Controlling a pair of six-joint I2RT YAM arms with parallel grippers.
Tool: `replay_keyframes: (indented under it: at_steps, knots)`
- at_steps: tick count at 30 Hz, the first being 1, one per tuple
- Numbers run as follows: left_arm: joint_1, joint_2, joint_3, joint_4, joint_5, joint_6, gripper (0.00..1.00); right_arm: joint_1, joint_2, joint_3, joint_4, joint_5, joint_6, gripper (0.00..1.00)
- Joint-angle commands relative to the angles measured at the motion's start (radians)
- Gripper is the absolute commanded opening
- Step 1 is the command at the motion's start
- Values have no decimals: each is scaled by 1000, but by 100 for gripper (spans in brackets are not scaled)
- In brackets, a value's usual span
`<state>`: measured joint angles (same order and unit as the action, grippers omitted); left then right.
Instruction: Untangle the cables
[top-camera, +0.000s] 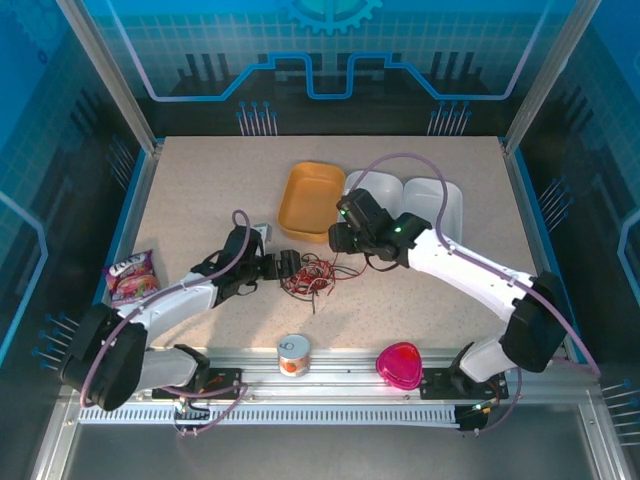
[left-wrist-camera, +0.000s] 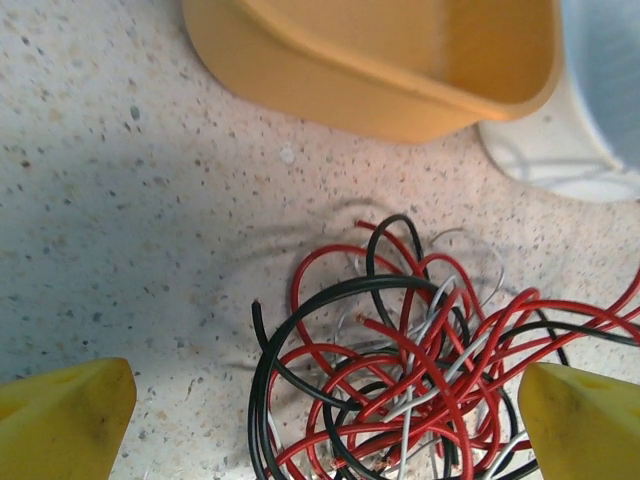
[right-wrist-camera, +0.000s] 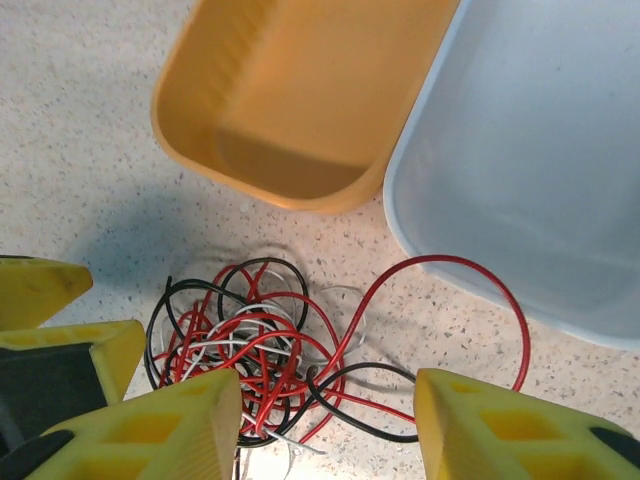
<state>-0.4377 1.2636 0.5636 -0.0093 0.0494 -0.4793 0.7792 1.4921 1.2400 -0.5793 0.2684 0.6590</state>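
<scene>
Cables: a tangle of thin red, black and whitish wires (top-camera: 310, 275) (left-wrist-camera: 400, 380) (right-wrist-camera: 250, 340) is lying on the speckled worktop (top-camera: 200, 190), just in front of the orange plastic tray (top-camera: 312, 200) (left-wrist-camera: 400, 60) (right-wrist-camera: 300, 90).
Left gripper (top-camera: 290, 267) (left-wrist-camera: 320, 430): is gaping wide, its fingers straddling the tangle and clamping nothing.
Right gripper (top-camera: 345, 240) (right-wrist-camera: 325, 430): is hovering half open between the tray and the tangle, holding nothing.

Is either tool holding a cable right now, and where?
Nothing is held: the left tool and right tool both stand open over the cable tangle.
</scene>
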Motion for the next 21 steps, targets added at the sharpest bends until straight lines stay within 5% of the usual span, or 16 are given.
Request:
replay_keyframes:
  at_steps: [1,21]
  knots:
    - [-11,44,44,14,-11,-5,99,-5,63,5,-27,-31,50,50]
    - [-33,125,55,42,-30,-15,99,-11,288,36,71,-18,113,45]
